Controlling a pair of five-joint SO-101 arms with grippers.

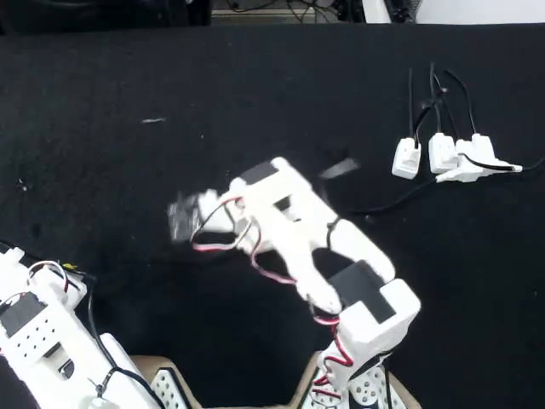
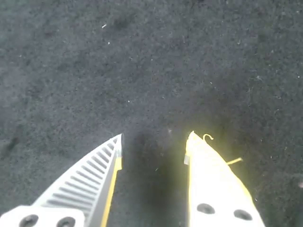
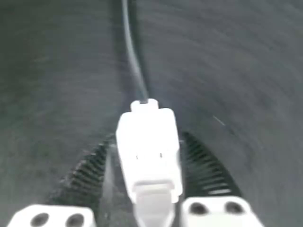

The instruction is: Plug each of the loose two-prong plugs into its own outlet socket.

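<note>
plug [image 3: 149,150] is clamped in the right gripper [image 3: 147,139], its cable [image 3: 134,68] running out ahead of the tips. left gripper [image 2: 155,141] is apart over bare tabletop [image 2: 142,56], holding nothing. white connector cluster [image 1: 443,153] is well apart from both. risk: cable drag twists the plug in the grip, so the prongs miss the slots.

A matte black table [image 1: 102,85] runs from edge to edge of the high view, with a pale fleck of lint [image 1: 153,120] at upper left. Beyond its top edge, dark cables [image 1: 294,10] lie at centre and a white surface [image 1: 477,10] shows at upper right.
</note>
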